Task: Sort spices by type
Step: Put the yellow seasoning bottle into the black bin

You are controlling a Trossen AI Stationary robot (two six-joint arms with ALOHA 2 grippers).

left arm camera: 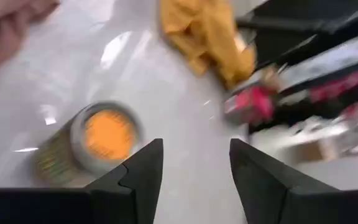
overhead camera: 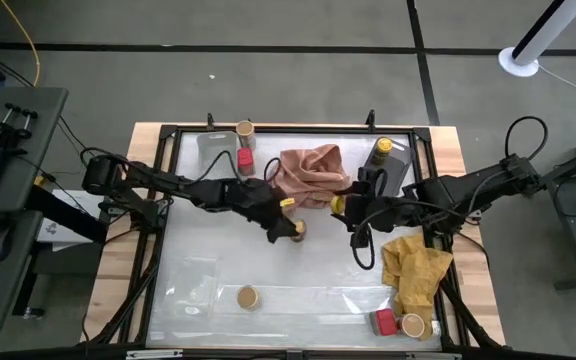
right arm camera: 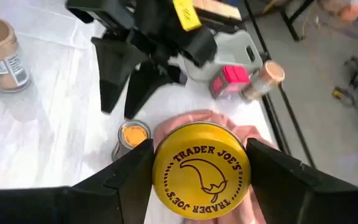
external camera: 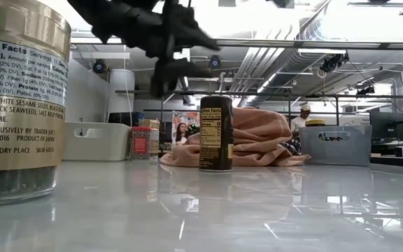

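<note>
A small dark spice jar with an orange-yellow lid [left arm camera: 107, 134] stands upright on the table's middle [external camera: 215, 133]. My left gripper [overhead camera: 286, 228] hovers open just above and beside it [external camera: 161, 87], with nothing between its fingers. My right gripper [overhead camera: 348, 207] is shut on a second yellow-lidded jar [right arm camera: 201, 168] over the edge of the pink cloth [overhead camera: 308, 175]. A tan-lidded jar [overhead camera: 248, 296] stands near the front edge. Another tan-lidded jar [overhead camera: 413, 325] and a red box [overhead camera: 384, 322] stand at the near right. My right gripper pinches the yellow-lidded jar between its two fingers [right arm camera: 123, 177], one on each side just under the lid's rim [right arm camera: 160, 165]. The lid faces back toward the wrist. The jar is lifted clear, with the pink cloth showing below it.
A clear tray [overhead camera: 213, 150] at the far left has a tan-lidded jar [overhead camera: 245, 130] and a red box [overhead camera: 245, 160] by it. A grey tray [overhead camera: 398, 170] at the far right holds a yellow-lidded jar [overhead camera: 382, 148]. A yellow cloth [overhead camera: 418, 270] lies at the right.
</note>
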